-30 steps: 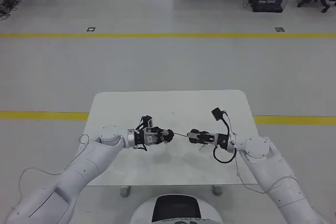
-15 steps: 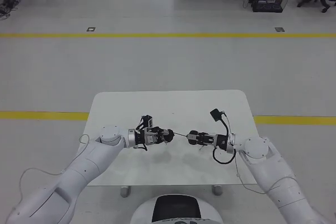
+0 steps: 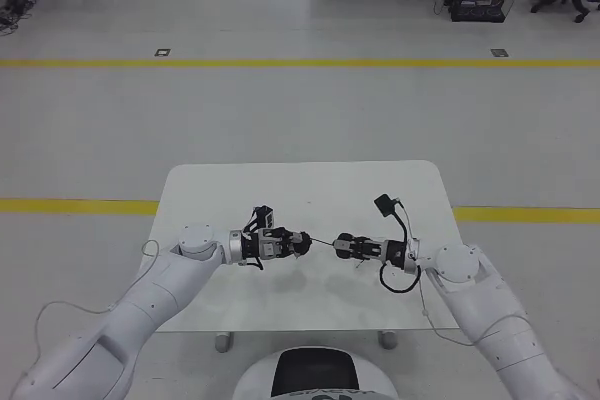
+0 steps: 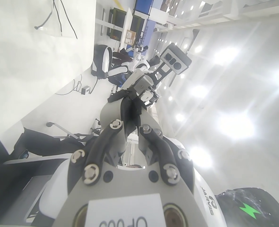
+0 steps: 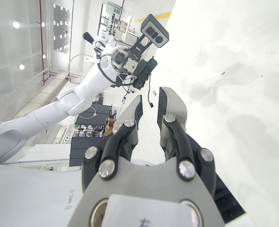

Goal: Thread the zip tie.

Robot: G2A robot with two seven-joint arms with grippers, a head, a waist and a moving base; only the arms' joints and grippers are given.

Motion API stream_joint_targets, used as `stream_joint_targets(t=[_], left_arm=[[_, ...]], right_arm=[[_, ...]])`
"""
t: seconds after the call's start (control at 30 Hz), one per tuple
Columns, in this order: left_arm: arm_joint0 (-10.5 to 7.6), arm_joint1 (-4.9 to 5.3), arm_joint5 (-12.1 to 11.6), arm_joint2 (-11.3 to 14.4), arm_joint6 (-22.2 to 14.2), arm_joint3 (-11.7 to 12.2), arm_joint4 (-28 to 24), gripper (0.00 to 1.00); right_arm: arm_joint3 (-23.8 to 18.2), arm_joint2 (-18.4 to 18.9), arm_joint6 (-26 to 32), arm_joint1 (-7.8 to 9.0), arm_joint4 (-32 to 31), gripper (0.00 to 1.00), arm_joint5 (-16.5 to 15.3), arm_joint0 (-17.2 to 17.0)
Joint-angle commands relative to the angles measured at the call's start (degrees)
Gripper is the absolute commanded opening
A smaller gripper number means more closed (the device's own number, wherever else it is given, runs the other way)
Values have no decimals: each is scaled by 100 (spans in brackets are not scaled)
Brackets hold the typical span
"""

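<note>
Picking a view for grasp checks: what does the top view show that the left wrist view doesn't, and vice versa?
Top view: the white table's full outline, and the zip tie as a thin dark line between the left hand and the right hand above it.
Left wrist view: close up, the left hand's fingers closed on the tie's black strip, the right arm's wrist camera beyond.
Both: the two hands facing each other, tie between them.
</note>
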Motion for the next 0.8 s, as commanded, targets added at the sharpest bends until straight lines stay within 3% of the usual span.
stream_joint_targets(t=[0.0, 0.6, 0.67, 0.77], left_arm=[[3, -1, 6, -7, 1, -5, 16, 0], [33, -21, 55, -74, 3, -20, 87, 0], [34, -25, 55, -79, -1, -15, 89, 0], [38, -31, 59, -85, -9, -3, 88, 0]], right_arm=[[5, -4, -5, 0, -5, 16, 0, 5], [47, -72, 1, 1, -48, 9, 0, 56], [49, -75, -7, 1, -47, 1, 0, 54], [53, -79, -14, 3, -43, 0, 0, 54]])
